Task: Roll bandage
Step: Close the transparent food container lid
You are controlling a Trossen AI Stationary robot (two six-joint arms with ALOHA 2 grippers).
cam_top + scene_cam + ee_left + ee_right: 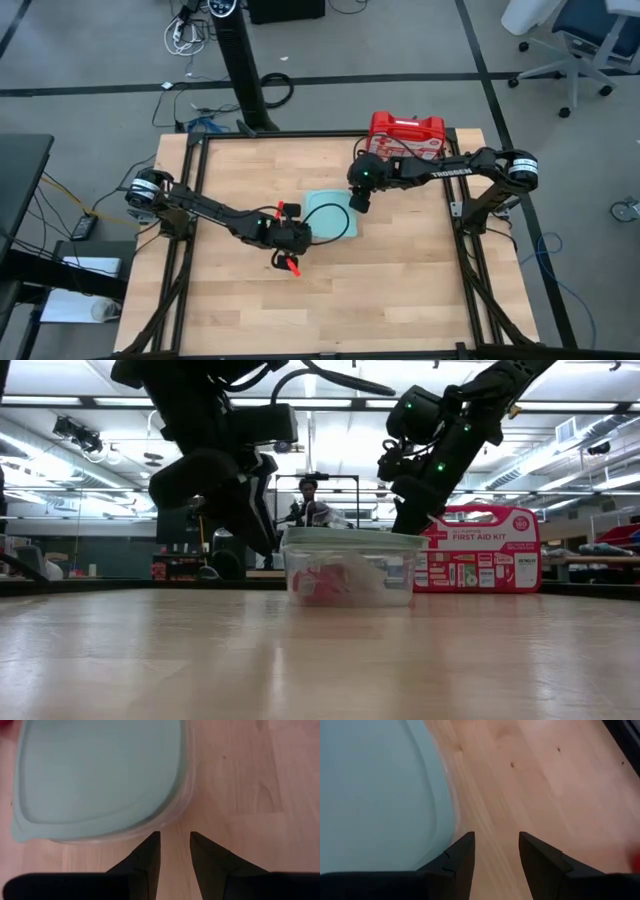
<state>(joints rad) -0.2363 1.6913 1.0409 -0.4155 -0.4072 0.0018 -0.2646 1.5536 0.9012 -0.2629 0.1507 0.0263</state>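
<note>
The bandage [325, 582] shows only in the low view, as crumpled red fabric inside the clear container [350, 575], under the pale green lid [330, 213] that sits on top; nothing can be rolled while that lid is on, so it is the first thing in the way.

Nearest the table's front edge, the left gripper [174, 851] hovers just left of and nearer than the container, its fingers parted with bare wood between them, grasping nothing; the lid's rim lies close ahead of the fingertips. A likely fault: a push at the rim would slide the light container across the smooth table [400, 290] rather than lift the lid.

Farther back, the right gripper [496, 851] hangs over the container's far right edge, likewise released and empty, the lid just beside one finger. If it pulls up without the other arm bracing the box, the whole container may rise, tip, and spill the fabric; if both close in together, the two arms could crowd each other over so small a target.

Beyond, at the table's far right edge, the first-aid case [408, 134] stands upright, behind the right arm; a wide backward swing could knock it over.
</note>
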